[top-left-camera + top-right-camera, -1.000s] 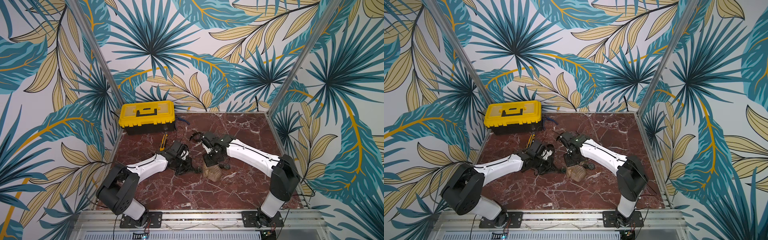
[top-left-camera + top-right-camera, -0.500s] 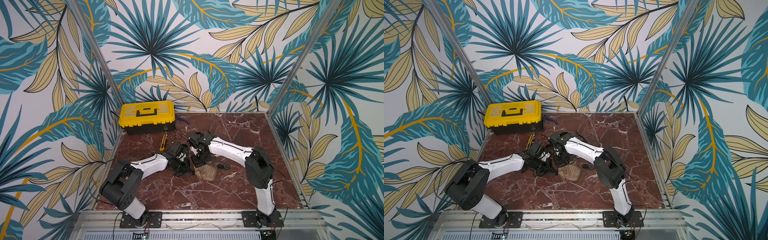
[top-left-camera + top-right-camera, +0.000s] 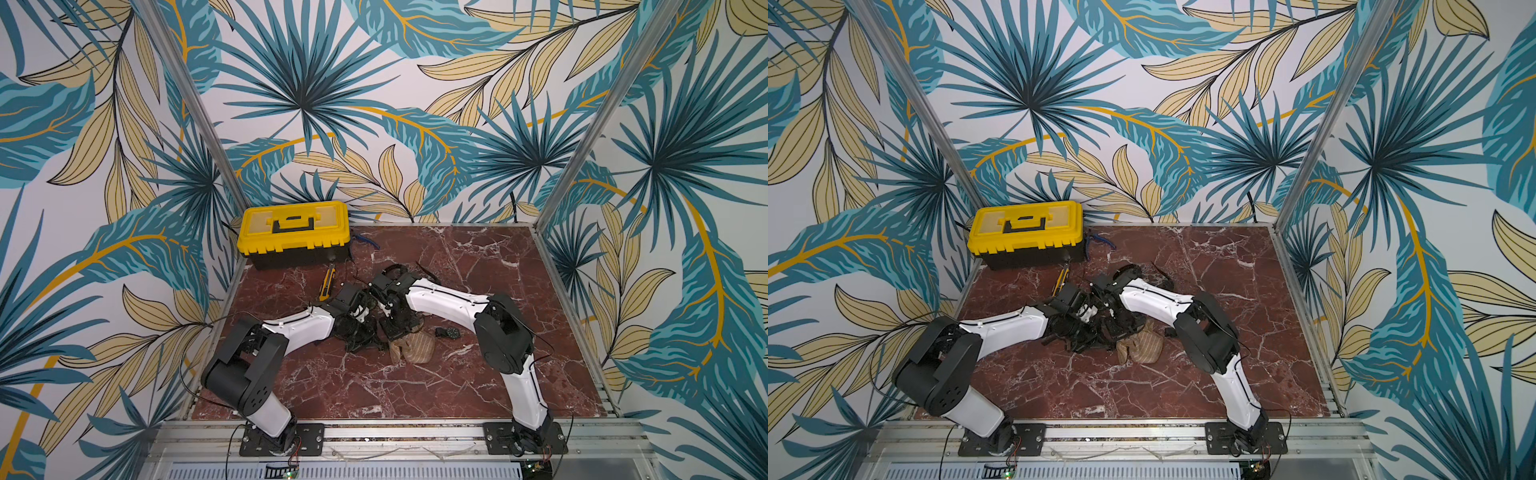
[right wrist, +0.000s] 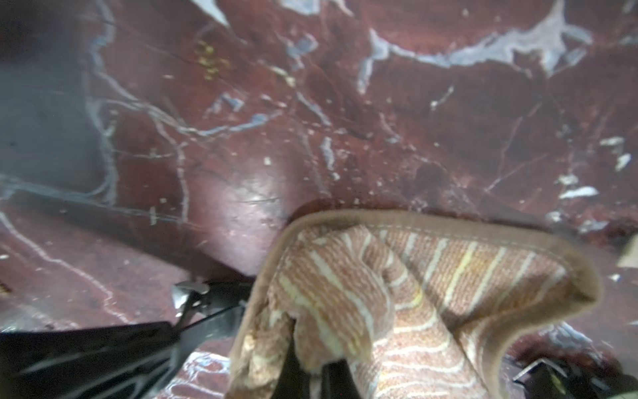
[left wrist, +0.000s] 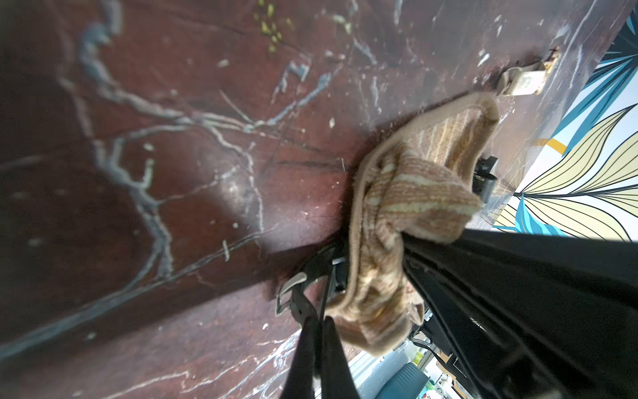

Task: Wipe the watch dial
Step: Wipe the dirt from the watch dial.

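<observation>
Left wrist view: my left gripper (image 5: 319, 324) is clenched on the black watch strap (image 5: 305, 307) near its silver buckle (image 5: 289, 293). The strap runs under the tan striped terry cloth (image 5: 407, 193), and the dial is hidden. The right wrist view shows the right gripper (image 4: 310, 368) pinching that cloth. Only the top views show where: the middle of the red marble tabletop (image 3: 478, 386), with a yellow plastic toolbox (image 3: 293, 226) at the far left corner.
</observation>
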Tool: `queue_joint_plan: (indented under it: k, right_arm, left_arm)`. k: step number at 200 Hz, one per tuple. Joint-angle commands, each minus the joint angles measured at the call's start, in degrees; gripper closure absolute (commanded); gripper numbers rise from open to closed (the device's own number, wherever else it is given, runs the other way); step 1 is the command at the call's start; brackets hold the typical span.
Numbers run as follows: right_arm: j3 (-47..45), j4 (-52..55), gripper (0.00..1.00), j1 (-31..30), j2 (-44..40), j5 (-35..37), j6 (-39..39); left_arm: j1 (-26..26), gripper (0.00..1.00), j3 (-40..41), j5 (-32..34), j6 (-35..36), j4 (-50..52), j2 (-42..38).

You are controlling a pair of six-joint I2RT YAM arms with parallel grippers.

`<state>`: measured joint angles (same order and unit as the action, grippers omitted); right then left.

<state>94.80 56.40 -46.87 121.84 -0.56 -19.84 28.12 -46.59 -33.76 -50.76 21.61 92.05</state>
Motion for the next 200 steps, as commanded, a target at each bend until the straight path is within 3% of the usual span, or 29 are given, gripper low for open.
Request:
queue_joint_plan:
  k: [1, 82, 132, 200]
  right_arm:
    - [-3.41, 1.44, 1.0, 1.28, -2.21, 3.19, -1.2]
    - [-3.99, -0.68, 0.99, 1.17, -8.62, -2.26, -0.23]
    - [-0.94, -0.02, 0.98, -0.66, -3.78, -9.14, 1.38]
    - [1.34, 2.77, 0.96, 0.46, 1.47, -8.67, -0.69]
  left_arm:
    - [-0.43, 1.0, 1.53, -0.32, 0.71, -0.95, 0.36]
    - [-0.43, 1.0, 1.76, -0.26, 0.4, -1.38, 0.19]
    - [-0.43, 1.0, 1.59, -0.43, -0.04, -1.52, 0.93]
    - [-0.35, 1.0, 1.5, -0.68, -1.3, -2.03, 1.78]
